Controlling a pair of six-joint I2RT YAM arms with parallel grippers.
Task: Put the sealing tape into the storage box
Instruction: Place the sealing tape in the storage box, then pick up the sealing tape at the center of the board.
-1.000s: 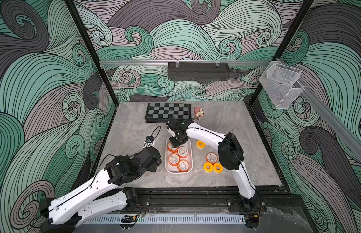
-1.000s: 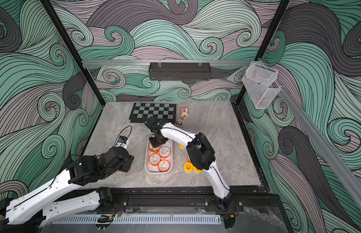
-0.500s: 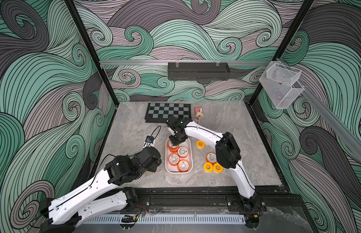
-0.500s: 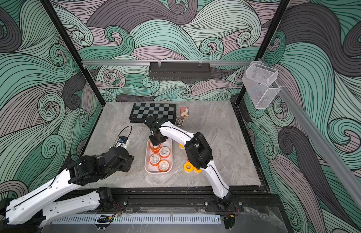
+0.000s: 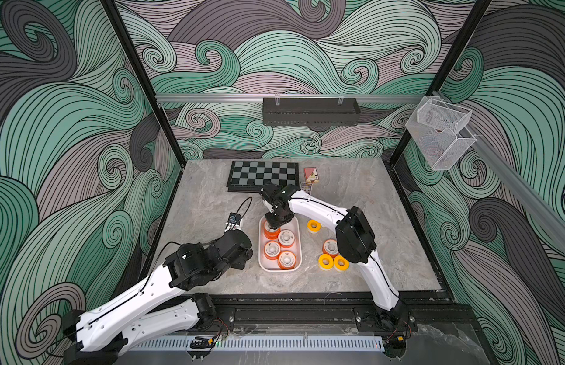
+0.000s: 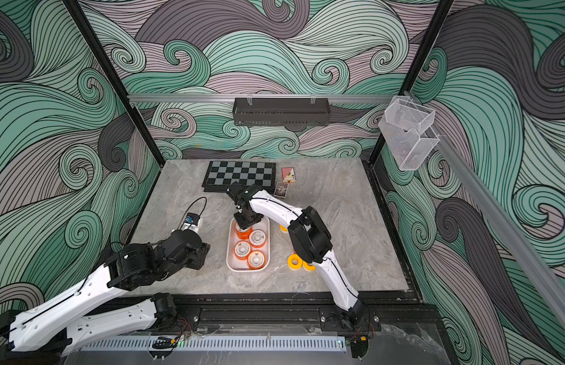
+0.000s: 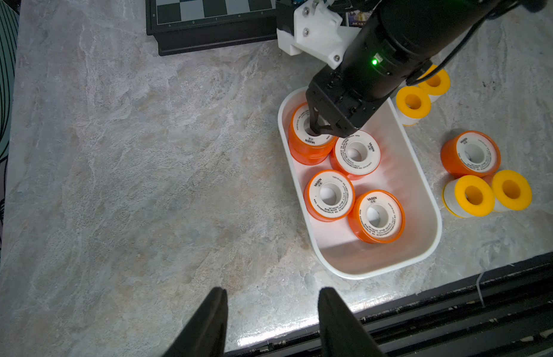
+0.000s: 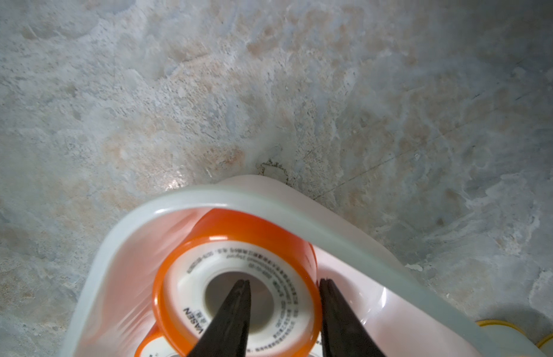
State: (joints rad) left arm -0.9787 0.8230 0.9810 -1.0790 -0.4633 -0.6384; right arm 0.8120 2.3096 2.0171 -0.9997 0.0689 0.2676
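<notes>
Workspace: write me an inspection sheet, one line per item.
Surface: grey marbled table, no spills seen.
Job's things: white storage box holds five orange spools, one stacked on another. A loose orange spool and four yellow rings lie on the table beside it.
Clutter: chessboard and two card packs at the far edge.
Grippers: right pincer straddles the top spool wall inside the box, one finger in its hole, jaws parted. Left pincer is open and empty above bare table.
Cables: black loop at the left wrist camera.
Surroundings: black shelf and clear mesh baskets hang on the frame rails; wave-patterned walls.
</notes>
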